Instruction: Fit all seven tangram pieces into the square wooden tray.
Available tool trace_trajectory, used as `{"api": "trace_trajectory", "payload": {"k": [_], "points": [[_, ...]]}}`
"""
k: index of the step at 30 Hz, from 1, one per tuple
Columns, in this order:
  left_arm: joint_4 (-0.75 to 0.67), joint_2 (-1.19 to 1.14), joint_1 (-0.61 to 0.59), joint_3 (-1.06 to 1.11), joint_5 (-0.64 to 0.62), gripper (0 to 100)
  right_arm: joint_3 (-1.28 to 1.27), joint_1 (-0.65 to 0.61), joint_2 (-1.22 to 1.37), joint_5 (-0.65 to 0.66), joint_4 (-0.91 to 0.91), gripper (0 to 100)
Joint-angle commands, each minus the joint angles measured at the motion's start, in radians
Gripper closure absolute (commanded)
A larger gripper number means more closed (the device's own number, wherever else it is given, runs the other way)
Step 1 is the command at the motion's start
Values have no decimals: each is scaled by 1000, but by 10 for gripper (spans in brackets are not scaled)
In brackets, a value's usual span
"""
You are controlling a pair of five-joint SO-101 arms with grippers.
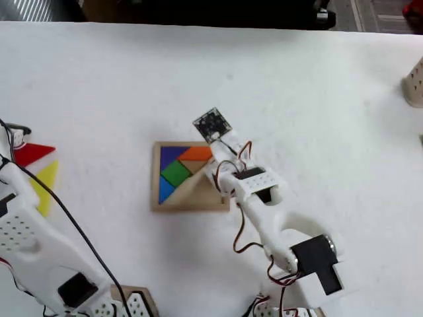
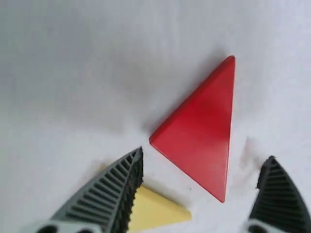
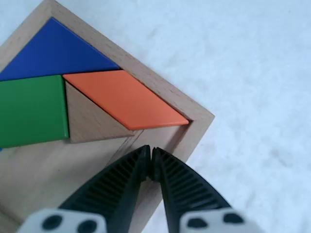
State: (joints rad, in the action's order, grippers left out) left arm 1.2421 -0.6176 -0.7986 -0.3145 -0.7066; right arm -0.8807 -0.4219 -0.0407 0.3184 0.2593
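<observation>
While our right gripper [image 3: 151, 154] hangs clenched over the wooden tray [image 3: 200, 119], our left gripper [image 2: 204, 161] gapes above the red triangle [image 2: 201, 128].

The right arm [image 1: 268, 218] covers one side of the tray [image 1: 185, 207]; the left jaws hide part of the yellow triangle [image 2: 158, 211].

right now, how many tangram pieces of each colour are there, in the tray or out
blue pieces: 2
green square: 1
orange parallelogram: 1
plain wood triangle: 1
red triangle: 1
yellow triangle: 1
total: 7
</observation>
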Motion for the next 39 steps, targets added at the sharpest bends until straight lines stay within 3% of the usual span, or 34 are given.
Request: {"api": "trace_trajectory", "payload": {"k": [1,21,28,39], "points": [[-21,-7,10,-11,3,622,41,4,-2,14,4,981],[-87,-113,4,-60,5,643,41,4,-2,14,4,981],[-87,-113,4,-64,9,801,41,4,-2,14,4,981],[-75,-105,10,-66,48,744,41,4,-2,14,4,981]]}}
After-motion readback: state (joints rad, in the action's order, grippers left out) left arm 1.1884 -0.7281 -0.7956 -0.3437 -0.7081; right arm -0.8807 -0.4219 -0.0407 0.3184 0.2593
